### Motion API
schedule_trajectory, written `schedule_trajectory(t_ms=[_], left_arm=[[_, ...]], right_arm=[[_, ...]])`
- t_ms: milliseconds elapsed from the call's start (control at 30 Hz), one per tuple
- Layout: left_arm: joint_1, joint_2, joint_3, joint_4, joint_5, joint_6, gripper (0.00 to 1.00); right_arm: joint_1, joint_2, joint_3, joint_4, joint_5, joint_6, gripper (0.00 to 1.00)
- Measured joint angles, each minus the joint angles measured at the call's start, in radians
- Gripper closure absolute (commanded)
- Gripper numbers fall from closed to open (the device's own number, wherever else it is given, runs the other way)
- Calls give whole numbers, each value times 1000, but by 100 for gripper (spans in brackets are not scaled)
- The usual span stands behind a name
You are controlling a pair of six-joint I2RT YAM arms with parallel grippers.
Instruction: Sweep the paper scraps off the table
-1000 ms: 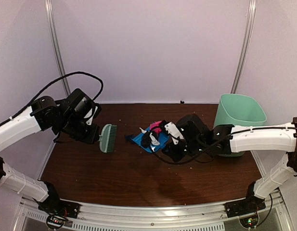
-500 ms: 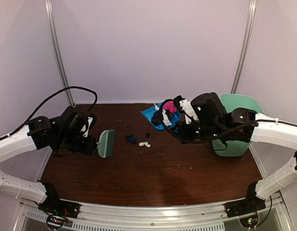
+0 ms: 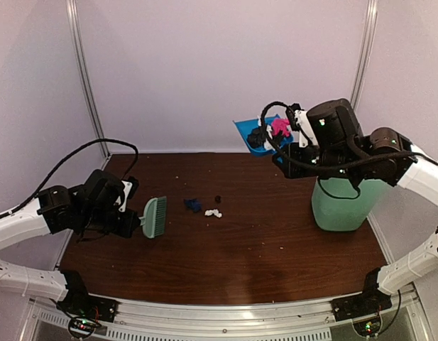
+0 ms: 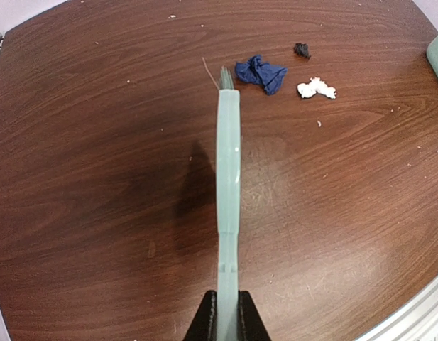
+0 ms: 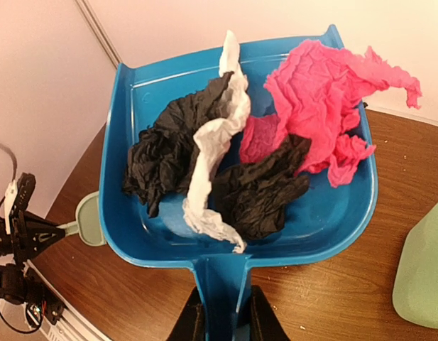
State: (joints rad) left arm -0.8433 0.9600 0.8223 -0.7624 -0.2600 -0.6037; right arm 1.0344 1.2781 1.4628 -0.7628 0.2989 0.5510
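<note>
My right gripper [image 5: 223, 323] is shut on the handle of the blue dustpan [image 5: 155, 234], held high above the table [image 3: 226, 249] left of the mint-green bin [image 3: 343, 206]; the dustpan [image 3: 247, 130] shows raised in the top view too. It holds pink [image 5: 325, 99], black [image 5: 265, 192] and white [image 5: 211, 156] paper scraps. My left gripper [image 4: 224, 323] is shut on the mint-green hand brush [image 4: 228, 177], low over the table's left part [image 3: 153, 217]. A dark blue scrap [image 4: 261, 72], a white scrap [image 4: 316, 89] and a small black scrap [image 4: 302, 50] lie on the table beyond the brush tip.
The bin stands at the table's right side, below the right arm. A silver rail [image 3: 226, 312] runs along the near edge. White walls with metal posts close off the back and sides. Small crumbs dot the wood.
My right arm has lifted the loaded dustpan off the table and carried it up and right toward the bin. Three scraps stayed on the table. My left arm lowered and drew back with the brush.
</note>
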Motion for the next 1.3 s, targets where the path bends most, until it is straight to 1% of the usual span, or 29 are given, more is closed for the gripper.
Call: schedule_trajectory(t_ms=[133,333,400,500,633,767,1033,1300], left_arm=[[0,-9,-5,13,2,0,100],[0,-13,-16,29,3,0,100],[0,-13,-16,29,3,0,100],[0,-12,-16,31,3,0,100],[0,-12,-17,34,3,0,100],[0,-12,-19,37,3,0,100],[0,-12,-29,38,2,0,100],[0,-12,-30,38,2,0,100]], right_arm=[[-3,-13,64,-74,48,39,100],[-27,-58,100,-185,91,115,100],[-55,-84,104,-222,94,146,100],[-140,-123,106,-266,78,179,100],[-342,-159,106,-299,-14,187,100],[-494,-156,106,-307,-146,185,100],[-644,-143,82,-299,-363,216,100],[-796,-198,-29,-234,-560,281,100]])
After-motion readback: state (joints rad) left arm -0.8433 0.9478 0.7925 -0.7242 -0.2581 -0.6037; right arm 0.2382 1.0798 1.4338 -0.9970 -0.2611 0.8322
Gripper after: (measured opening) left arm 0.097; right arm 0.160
